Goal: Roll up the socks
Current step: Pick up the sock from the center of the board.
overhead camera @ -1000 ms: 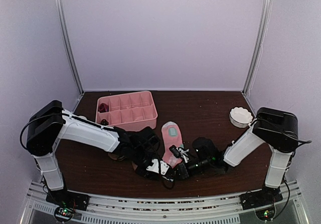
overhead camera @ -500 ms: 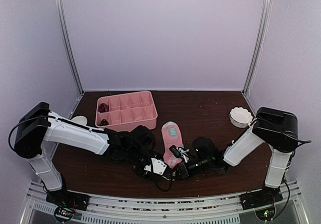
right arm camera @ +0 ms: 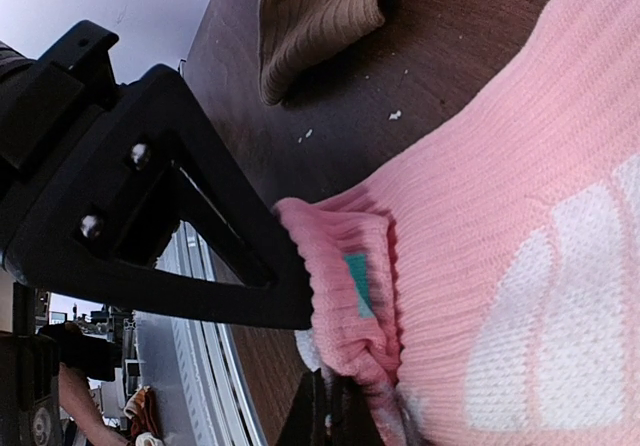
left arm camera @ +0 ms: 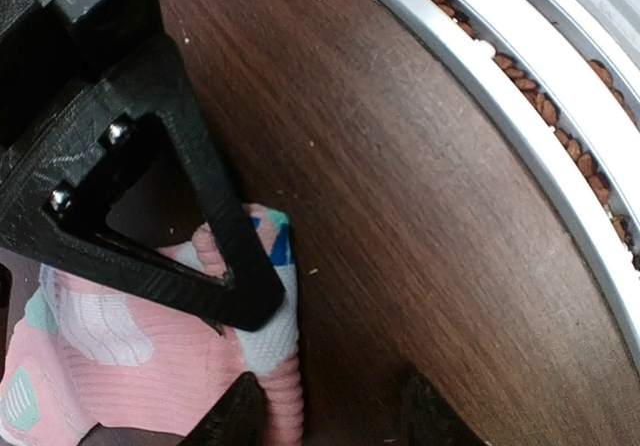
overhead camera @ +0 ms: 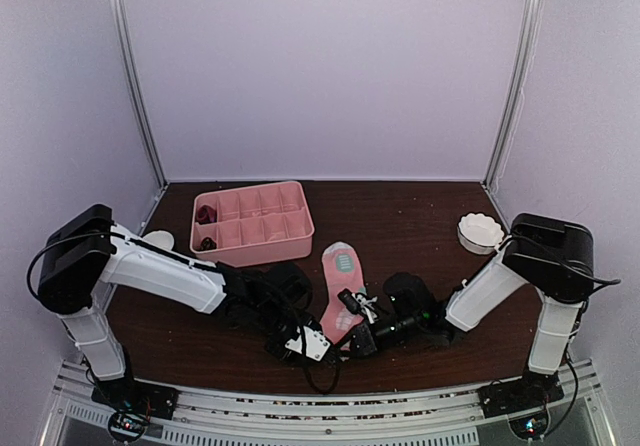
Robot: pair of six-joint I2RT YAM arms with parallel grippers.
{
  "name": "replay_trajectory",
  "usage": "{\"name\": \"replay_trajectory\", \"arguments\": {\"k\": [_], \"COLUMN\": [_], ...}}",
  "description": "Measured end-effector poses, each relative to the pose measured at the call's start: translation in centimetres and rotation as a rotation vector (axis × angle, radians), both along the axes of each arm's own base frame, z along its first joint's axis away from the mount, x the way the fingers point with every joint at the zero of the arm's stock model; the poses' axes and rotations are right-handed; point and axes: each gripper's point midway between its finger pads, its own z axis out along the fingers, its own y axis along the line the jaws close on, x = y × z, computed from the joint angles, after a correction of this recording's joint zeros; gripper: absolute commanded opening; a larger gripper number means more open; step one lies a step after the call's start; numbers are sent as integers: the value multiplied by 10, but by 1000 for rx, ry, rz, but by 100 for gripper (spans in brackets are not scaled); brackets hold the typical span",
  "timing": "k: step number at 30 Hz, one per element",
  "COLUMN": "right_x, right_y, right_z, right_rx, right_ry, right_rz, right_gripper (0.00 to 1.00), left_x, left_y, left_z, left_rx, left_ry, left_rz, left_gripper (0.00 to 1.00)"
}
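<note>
A dark brown wooden table (overhead camera: 400,216) fills the floor of the white-walled booth, with a ribbed silver metal rail (left arm camera: 520,96) along its near edge. The white-and-black left arm (overhead camera: 160,271) and right arm (overhead camera: 490,291) both reach low towards the front middle of the table, their ends close together. A pink plastic divided tray (overhead camera: 255,249) sits at the rear left

The pink knitted sock with white and mint-green patches (overhead camera: 340,276) lies flat at the front centre, lengthwise away from the rail, just right of the tray's near corner. A ribbed tan-beige sock (right arm camera: 320,16) shows in the right wrist view, lying on the wood a little apart from the pink sock

The left gripper (overhead camera: 300,344) is at the near end of the pink sock; one black triangular finger (left arm camera: 200,216) presses on the sock's edge, and whether its jaws are apart or together cannot be told. The right gripper (overhead camera: 350,334) is closed, pinching the folded cuff of the pink sock

A small white scalloped bowl (overhead camera: 480,232) stands at the rear right, well apart from the socks. A small dark red rolled bundle (overhead camera: 206,213) rests in the tray's far left compartment
</note>
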Motion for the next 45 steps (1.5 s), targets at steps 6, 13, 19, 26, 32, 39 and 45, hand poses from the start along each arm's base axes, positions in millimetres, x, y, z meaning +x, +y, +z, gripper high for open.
{"name": "replay_trajectory", "arguments": {"k": [6,13,19,26,32,39,45], "right_x": [-1,-1,1,2,2,10,22], "right_y": [-1,-1,-3,-7,-8,-18,-51], "right_z": [0,0,1,0,3,23,21], "right_rx": [1,2,1,-2,6,0,-115], "right_ry": [-1,-1,1,5,21,-86,-217], "right_rz": [0,0,-4,-12,-25,-73,-177], "right_gripper": [0,0,0,0,35,59,98], "left_x": [6,12,22,25,26,35,48], "left_y": [-7,-10,-19,-21,-22,-28,-18], "left_z": [0,-3,-5,-6,-5,3,0], "left_rx": [3,20,37,39,39,54,90], "left_ry": [-11,-30,-60,-68,-62,194,398], "left_rz": [6,16,24,28,40,157,263], "left_gripper": [46,36,25,24,13,11,11]}}
